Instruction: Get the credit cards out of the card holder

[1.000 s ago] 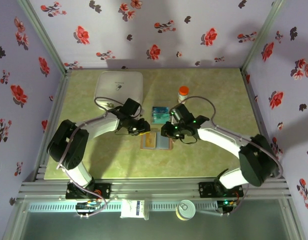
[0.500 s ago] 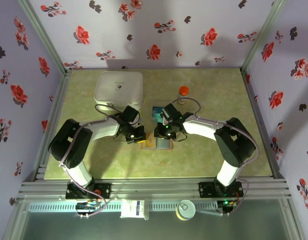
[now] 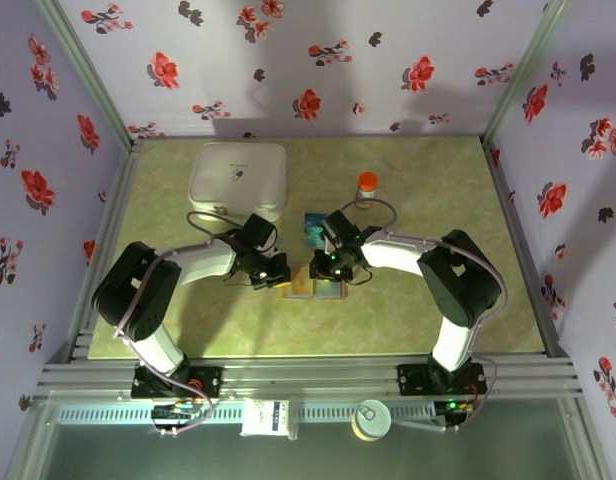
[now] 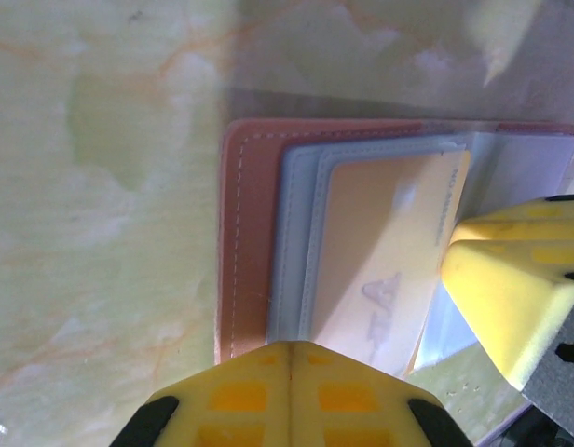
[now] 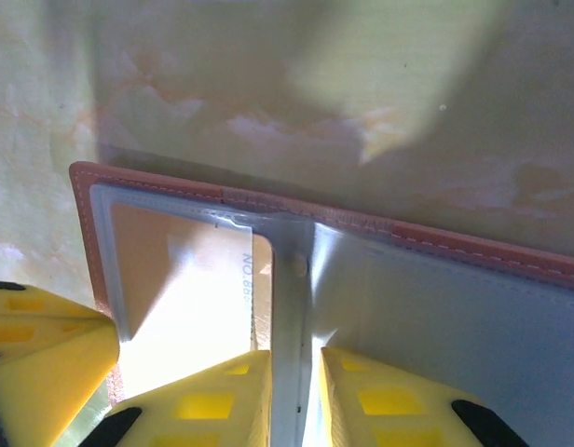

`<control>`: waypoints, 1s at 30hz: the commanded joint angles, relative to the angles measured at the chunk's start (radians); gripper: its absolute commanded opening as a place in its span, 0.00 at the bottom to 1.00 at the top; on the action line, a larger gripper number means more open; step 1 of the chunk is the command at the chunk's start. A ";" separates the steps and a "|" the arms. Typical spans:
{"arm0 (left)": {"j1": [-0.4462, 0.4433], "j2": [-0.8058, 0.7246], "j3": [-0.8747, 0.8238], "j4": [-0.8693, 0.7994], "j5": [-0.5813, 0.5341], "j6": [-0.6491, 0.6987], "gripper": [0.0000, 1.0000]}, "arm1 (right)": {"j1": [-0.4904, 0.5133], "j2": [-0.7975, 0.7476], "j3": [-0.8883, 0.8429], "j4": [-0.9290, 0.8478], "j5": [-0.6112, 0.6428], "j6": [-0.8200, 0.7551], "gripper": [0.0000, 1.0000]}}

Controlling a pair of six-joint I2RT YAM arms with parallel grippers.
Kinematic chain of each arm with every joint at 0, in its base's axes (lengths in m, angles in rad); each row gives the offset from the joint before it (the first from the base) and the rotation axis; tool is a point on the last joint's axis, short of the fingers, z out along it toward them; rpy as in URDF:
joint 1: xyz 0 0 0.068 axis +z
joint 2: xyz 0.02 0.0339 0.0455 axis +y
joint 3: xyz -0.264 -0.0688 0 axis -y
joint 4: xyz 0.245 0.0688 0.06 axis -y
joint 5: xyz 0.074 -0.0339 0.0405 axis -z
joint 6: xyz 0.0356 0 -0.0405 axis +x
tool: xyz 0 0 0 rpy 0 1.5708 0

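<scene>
Left gripper [image 3: 271, 272]: pads pressed together with only a seam between them, nothing seen between; it sits at the left edge of the card holder [image 3: 313, 287], low over the tan border.
Right gripper [image 3: 333, 268]: fingers a narrow gap apart, holding nothing, above the pale blue-grey middle of the card holder, which shows through that gap in the right wrist view.
Card holder: lying open and flat on the table [image 3: 438, 200], between the two grippers, tan outer edge with stitching showing around the pale pockets.
Card [image 4: 385, 261]: orange-tan with faint lettering, tucked in the left-hand pocket (its far corner pokes past the pocket edge); one yellow finger of the right gripper stands just beside it.
Teal cards [image 3: 312, 228]: a small stack on the table just behind the card holder, partly covered by the right arm.
White box [image 3: 238, 178]: far left of the table, behind the left arm.
Orange-capped bottle [image 3: 366, 186]: upright, behind the right arm.
</scene>
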 commanded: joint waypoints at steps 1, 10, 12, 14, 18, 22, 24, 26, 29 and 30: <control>0.001 -0.057 0.012 -0.046 -0.014 -0.010 0.07 | -0.006 -0.052 0.007 -0.010 0.006 -0.018 0.23; 0.003 0.019 0.126 -0.096 -0.022 0.049 0.05 | -0.006 -0.131 -0.048 0.058 -0.022 0.057 0.23; 0.003 0.050 0.142 -0.101 -0.017 0.058 0.03 | -0.006 -0.129 -0.060 0.076 -0.032 0.070 0.24; 0.003 0.074 0.142 -0.087 -0.003 0.061 0.02 | -0.006 -0.124 -0.065 0.091 -0.043 0.079 0.25; 0.003 0.112 0.146 -0.083 0.007 0.069 0.00 | -0.006 -0.108 -0.070 0.106 -0.058 0.090 0.26; 0.004 0.116 0.135 -0.087 -0.011 0.071 0.00 | -0.004 -0.087 -0.072 0.119 -0.074 0.094 0.27; 0.005 0.121 0.131 -0.092 -0.017 0.072 0.00 | -0.004 -0.074 -0.072 0.124 -0.081 0.096 0.27; 0.004 0.120 0.122 -0.090 -0.022 0.071 0.00 | -0.003 -0.064 -0.070 0.128 -0.087 0.097 0.27; 0.004 0.115 0.110 -0.083 -0.023 0.066 0.00 | -0.003 -0.052 -0.070 0.131 -0.087 0.098 0.27; 0.004 0.113 0.109 -0.085 -0.024 0.065 0.00 | -0.003 -0.048 -0.070 0.133 -0.089 0.098 0.27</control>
